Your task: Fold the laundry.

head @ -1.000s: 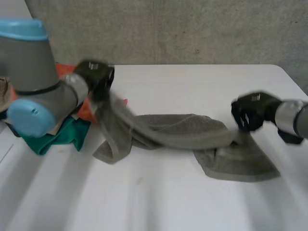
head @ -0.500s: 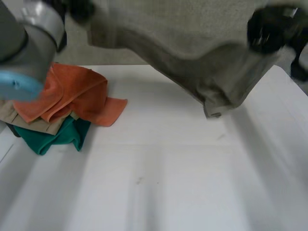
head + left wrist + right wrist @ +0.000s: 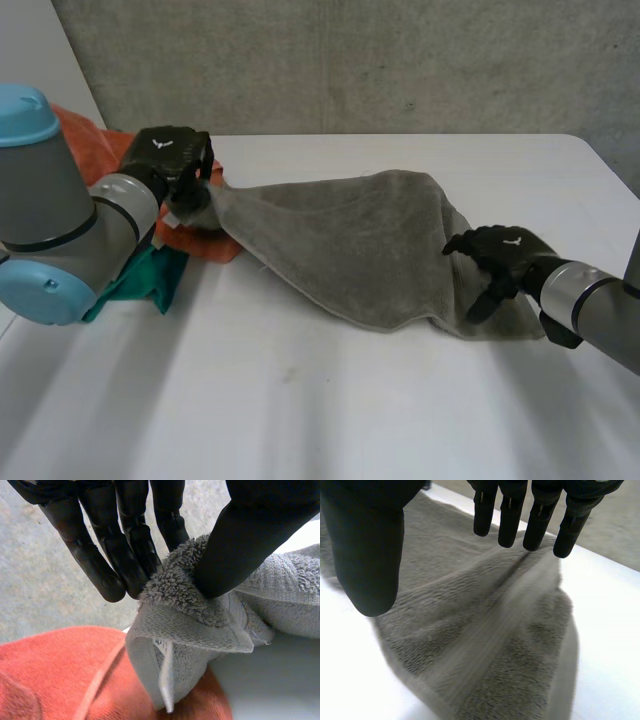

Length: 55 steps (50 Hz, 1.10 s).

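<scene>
A grey towel [image 3: 350,245] lies stretched across the middle of the white table [image 3: 330,410]. My left hand [image 3: 172,160] holds the towel's left corner [image 3: 190,610], pinched between thumb and fingers, above an orange cloth [image 3: 60,675]. My right hand [image 3: 500,258] is open just over the towel's right end, its fingers [image 3: 538,517] straight and apart from the thumb above the terry surface [image 3: 485,630], holding nothing.
A pile of laundry sits at the table's left edge: the orange cloth [image 3: 90,140] on top, a green one [image 3: 145,280] under it. A grey concrete wall [image 3: 380,60] stands behind the table. The table's right edge [image 3: 612,170] is close to my right arm.
Both hands swung the towel up off the table and brought it back down, now spread flatter. My right hand has let go of its end and opened; the left keeps its corner.
</scene>
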Each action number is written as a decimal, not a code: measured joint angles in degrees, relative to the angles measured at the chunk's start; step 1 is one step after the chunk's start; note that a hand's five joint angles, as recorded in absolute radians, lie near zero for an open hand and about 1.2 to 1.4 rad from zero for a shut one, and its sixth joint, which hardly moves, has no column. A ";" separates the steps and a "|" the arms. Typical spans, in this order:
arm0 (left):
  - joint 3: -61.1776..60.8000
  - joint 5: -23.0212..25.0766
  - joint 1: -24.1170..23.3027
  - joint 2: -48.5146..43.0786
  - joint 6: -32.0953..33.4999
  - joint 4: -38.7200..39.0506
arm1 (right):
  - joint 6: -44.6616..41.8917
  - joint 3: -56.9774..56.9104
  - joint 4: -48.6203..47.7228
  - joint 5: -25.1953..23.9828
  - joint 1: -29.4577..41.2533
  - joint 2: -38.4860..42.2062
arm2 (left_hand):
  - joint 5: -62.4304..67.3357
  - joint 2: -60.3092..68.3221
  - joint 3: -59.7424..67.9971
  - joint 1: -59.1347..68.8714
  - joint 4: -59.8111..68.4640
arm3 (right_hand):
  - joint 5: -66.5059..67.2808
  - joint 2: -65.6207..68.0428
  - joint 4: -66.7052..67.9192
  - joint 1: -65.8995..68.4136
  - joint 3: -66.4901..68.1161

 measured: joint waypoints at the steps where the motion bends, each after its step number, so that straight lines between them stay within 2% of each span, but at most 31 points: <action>1: 0.00 -0.02 0.01 0.44 -0.03 -0.04 | 0.73 0.04 0.32 1.06 -0.20 -0.67 | 0.00 0.00 0.00 0.00 0.00 | -0.33 0.00 -0.20 -0.03 -0.35; 7: 0.11 -0.04 0.23 1.56 -0.23 -0.08 | 1.49 1.36 5.45 5.96 -2.13 -4.10 | 0.00 0.00 0.00 0.00 0.00 | -0.25 0.00 -0.20 -0.02 -0.35; 13: 0.68 -0.03 0.56 1.55 -0.43 -0.15 | -1.35 4.41 6.63 7.51 -3.22 -5.18 | 0.00 0.00 0.00 0.00 0.00 | 4.03 0.16 2.25 1.30 1.39; 17: 1.16 -0.10 0.81 1.63 -0.57 -0.35 | -8.05 8.06 -0.16 6.24 -4.29 -3.74 | 0.00 0.00 0.00 0.00 0.00 | 9.87 7.24 8.49 7.51 7.27; 25: 1.42 0.07 1.34 2.06 -0.70 -0.63 | -15.81 9.34 -9.34 1.45 -6.35 1.00 | 0.00 0.00 0.00 0.00 0.00 | 10.89 8.04 9.38 8.12 8.34; 33: 1.38 0.25 1.50 2.05 -0.90 -0.71 | -16.37 7.61 -12.49 -1.83 -6.90 5.36 | 0.00 0.00 0.00 0.00 0.00 | 12.03 9.18 10.40 9.32 9.66; 46: 1.09 0.30 1.65 2.36 -0.96 -0.95 | -14.71 4.04 -17.72 -1.40 -6.21 9.30 | 0.00 0.00 0.00 0.00 0.00 | 12.50 13.89 15.00 14.03 14.11; 51: 0.93 0.30 1.83 2.47 -1.00 -1.06 | -13.67 1.86 -19.71 -0.49 -5.77 10.86 | 0.00 0.00 0.00 0.00 0.00 | 20.59 19.55 20.19 19.83 19.48; 55: 0.69 0.29 2.02 2.72 -1.04 -1.31 | -12.67 -0.17 -20.55 0.66 -5.41 11.82 | 0.00 0.00 0.00 0.00 0.00 | 39.51 38.62 39.18 38.42 38.28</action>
